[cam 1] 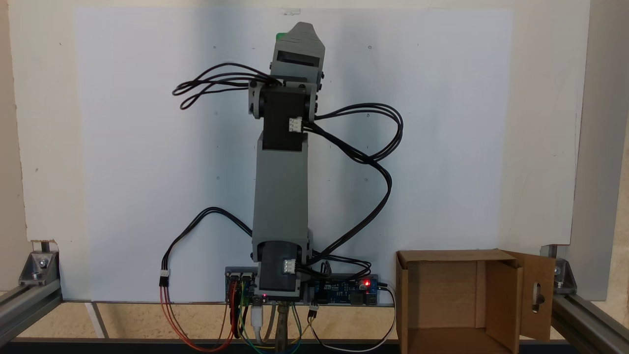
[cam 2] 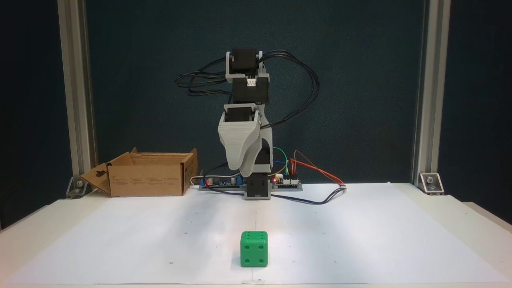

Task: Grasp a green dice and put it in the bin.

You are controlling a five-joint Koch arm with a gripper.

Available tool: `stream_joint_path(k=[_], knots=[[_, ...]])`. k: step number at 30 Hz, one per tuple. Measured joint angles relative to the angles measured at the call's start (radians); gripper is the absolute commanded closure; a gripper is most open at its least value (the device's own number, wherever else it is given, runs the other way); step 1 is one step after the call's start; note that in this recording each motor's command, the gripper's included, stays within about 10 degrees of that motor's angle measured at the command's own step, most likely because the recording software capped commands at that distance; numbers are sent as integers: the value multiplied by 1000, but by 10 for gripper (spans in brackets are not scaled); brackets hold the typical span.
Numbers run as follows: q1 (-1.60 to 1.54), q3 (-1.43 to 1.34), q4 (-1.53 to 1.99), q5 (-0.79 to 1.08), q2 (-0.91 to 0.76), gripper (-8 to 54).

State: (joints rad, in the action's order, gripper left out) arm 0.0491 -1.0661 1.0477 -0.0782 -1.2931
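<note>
Grey links of the arm (cam 1: 281,196) run straight up the middle of the frame in a fixed view from above, base boards at lower centre and the gripper (cam 1: 299,37) at the top; its jaws lie stacked from here, so I cannot tell how far apart they are. A sliver of the green dice (cam 1: 281,35) peeks out at the gripper's upper left edge. The bin (cam 1: 462,300), a brown cardboard box with a slotted flap swung out, sits in the lower right corner, well apart from the arm's tip. In a fixed view from the front, the arm (cam 2: 248,100) stands folded at centre, the gripper (cam 2: 240,170) pointing down and hanging above the white sheet (cam 2: 360,240); again I cannot tell whether the fingers are spread or closed, and they hold nothing. The green dice (cam 2: 254,249) rests on the sheet at lower centre, four pips facing the camera, edges rounded. The bin (cam 2: 148,174) stands at middle left, beside the base.
</note>
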Motion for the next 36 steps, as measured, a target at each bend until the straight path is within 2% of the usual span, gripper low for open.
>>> stream_joint_path(k=[36], knots=[[-69,35,-91,-23,232,21]])
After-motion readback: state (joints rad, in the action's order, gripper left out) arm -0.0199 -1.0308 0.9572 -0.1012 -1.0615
